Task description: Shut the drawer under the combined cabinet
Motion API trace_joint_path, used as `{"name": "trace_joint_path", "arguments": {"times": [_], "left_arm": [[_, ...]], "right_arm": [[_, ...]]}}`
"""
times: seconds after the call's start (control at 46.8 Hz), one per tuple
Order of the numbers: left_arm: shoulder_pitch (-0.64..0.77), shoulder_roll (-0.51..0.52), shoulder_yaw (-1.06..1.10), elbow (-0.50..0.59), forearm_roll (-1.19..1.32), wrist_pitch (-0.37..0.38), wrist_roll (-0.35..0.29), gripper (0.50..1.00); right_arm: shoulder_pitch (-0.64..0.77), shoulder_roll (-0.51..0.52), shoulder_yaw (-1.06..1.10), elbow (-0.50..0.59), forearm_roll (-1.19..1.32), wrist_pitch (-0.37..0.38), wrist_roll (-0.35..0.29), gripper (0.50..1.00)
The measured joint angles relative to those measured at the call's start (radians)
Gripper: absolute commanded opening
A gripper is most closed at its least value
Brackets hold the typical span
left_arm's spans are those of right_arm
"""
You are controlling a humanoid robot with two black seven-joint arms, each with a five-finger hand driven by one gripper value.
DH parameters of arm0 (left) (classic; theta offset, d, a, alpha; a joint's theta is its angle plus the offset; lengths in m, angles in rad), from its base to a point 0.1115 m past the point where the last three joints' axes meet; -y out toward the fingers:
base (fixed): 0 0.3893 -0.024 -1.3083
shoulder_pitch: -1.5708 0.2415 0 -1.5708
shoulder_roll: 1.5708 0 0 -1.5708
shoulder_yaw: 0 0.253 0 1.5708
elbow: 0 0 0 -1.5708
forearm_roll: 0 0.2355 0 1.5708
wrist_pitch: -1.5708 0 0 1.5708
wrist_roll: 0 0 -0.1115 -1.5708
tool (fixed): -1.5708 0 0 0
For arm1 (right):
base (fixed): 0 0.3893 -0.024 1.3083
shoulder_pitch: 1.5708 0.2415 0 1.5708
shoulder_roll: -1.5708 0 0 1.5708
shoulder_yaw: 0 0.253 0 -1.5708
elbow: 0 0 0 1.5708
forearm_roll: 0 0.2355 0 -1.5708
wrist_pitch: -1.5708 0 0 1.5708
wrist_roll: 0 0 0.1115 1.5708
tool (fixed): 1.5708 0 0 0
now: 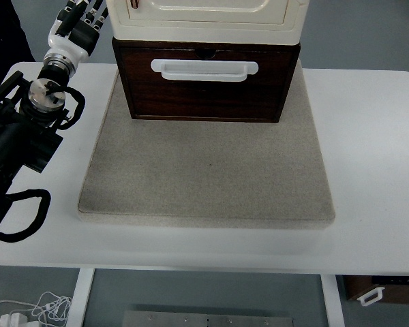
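A combined cabinet stands at the back of a grey mat (204, 177). Its cream upper part (208, 17) sits over a dark wooden drawer (206, 95) with a white handle (204, 70). The drawer front lies nearly level with the cream front, and only a thin dark strip of its top shows. My left arm (27, 122) comes in from the left edge. Its hand (82, 17) is raised beside the cabinet's upper left corner, clear of the drawer, with fingers relaxed and holding nothing. The fingertips are partly cut off by the top edge.
The mat lies on a white table (368, 136). Black cables loop off my left arm near the table's left edge (20, 211). Below the table at the lower right sits a brown box with a white handle (378, 293). White cords (34, 310) lie on the floor.
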Motion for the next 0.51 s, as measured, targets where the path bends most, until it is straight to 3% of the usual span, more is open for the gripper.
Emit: {"name": "trace_joint_path", "arguments": {"times": [0.513], "left_arm": [[0.037,0.001,0.000,0.044,-0.048,-0.020,-0.012,1.000]], "right_arm": [[0.001,0.000,0.002,0.000,-0.001,0.000,-0.002,0.952]]}}
